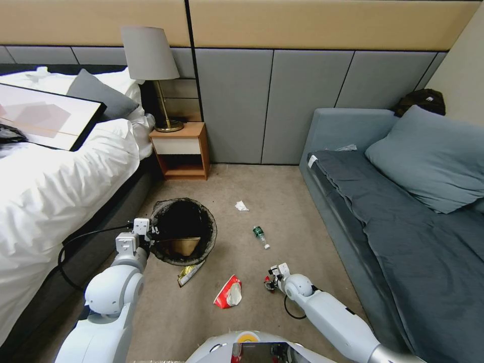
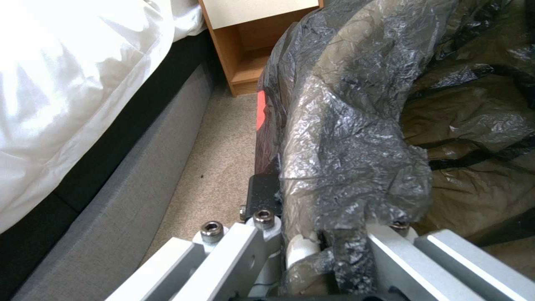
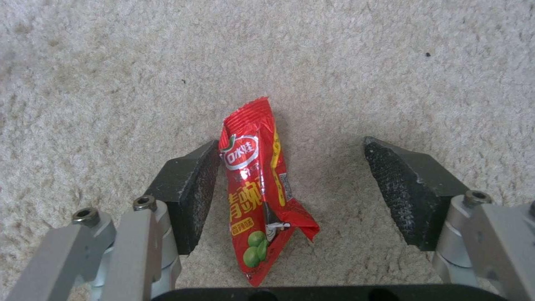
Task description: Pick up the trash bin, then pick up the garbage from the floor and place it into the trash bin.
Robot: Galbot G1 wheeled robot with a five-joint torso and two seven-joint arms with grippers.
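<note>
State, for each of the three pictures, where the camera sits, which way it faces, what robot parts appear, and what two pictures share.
Head: high, facing down at floor; both arms show, left hand on round black-bag-lined trash bin.
Left wrist: at bin's crinkled liner; fingers clamp rim.
Right wrist: down at carpet; open right hand straddles red foil snack wrapper.
Shared: bin; wrapper.

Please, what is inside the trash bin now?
Inside the trash bin, held at its rim by the left tool, lies the black bag lining and something brownish at the bottom. The dark lining hides anything deeper.
</note>
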